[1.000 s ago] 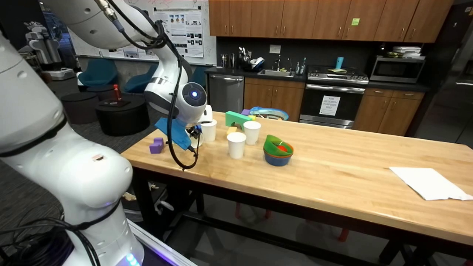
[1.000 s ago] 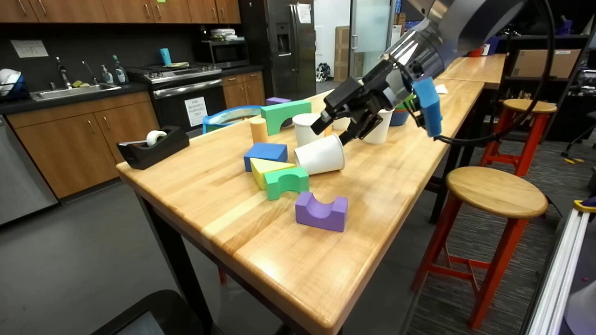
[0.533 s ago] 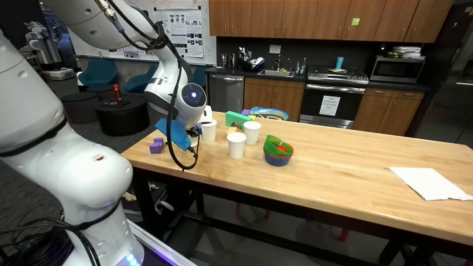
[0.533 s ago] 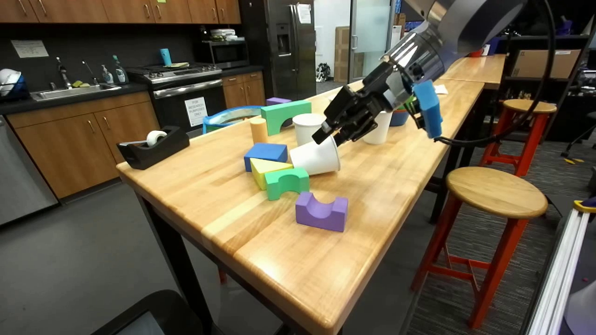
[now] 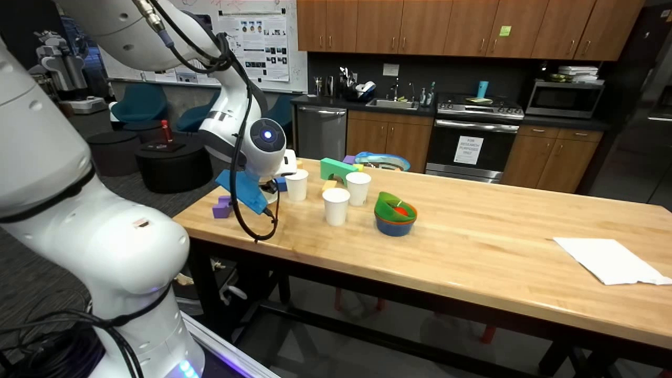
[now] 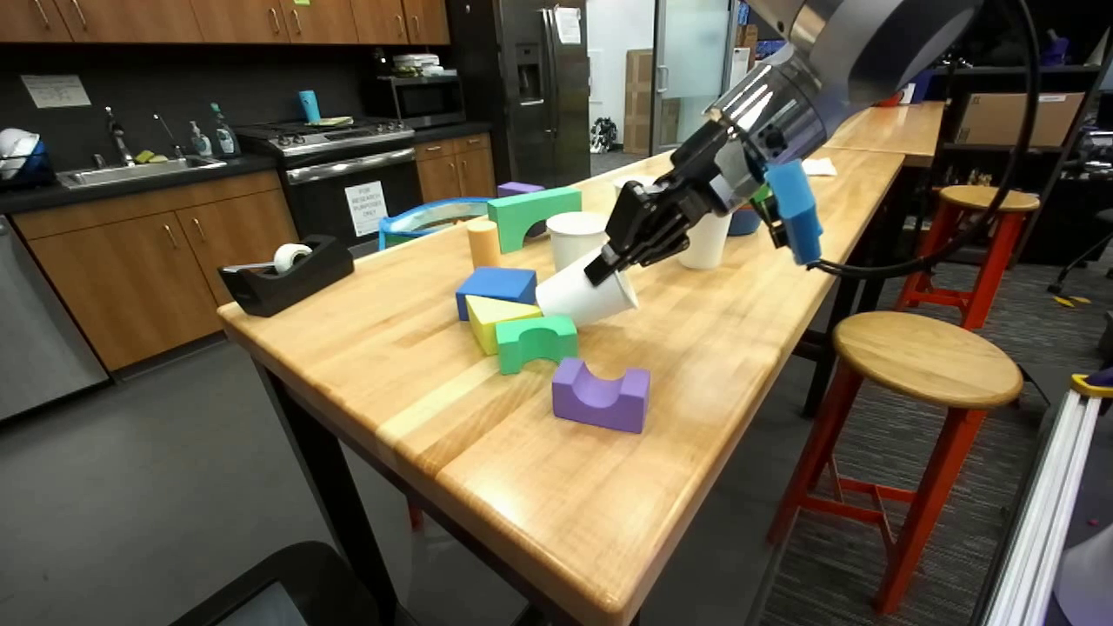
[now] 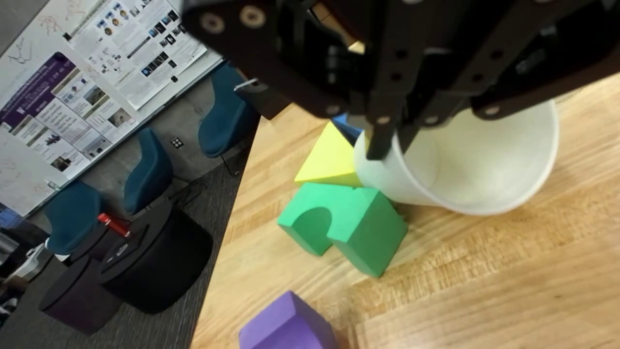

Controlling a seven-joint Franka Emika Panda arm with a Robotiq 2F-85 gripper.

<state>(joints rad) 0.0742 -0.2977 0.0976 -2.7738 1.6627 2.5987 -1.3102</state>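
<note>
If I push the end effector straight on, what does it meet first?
The tilted white cup that the end effector pinches; beyond, probably the yellow block or small green arch; depth is unclear.

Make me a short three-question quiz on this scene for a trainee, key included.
1. True or false: the rim of the tilted white cup passes between the fingers of the gripper.
2. What colour is the block nearest the camera in an exterior view? A) green B) purple C) blue
3. How many upright white cups show on the table?

Key: 1. True. 2. B. 3. Three.
</note>
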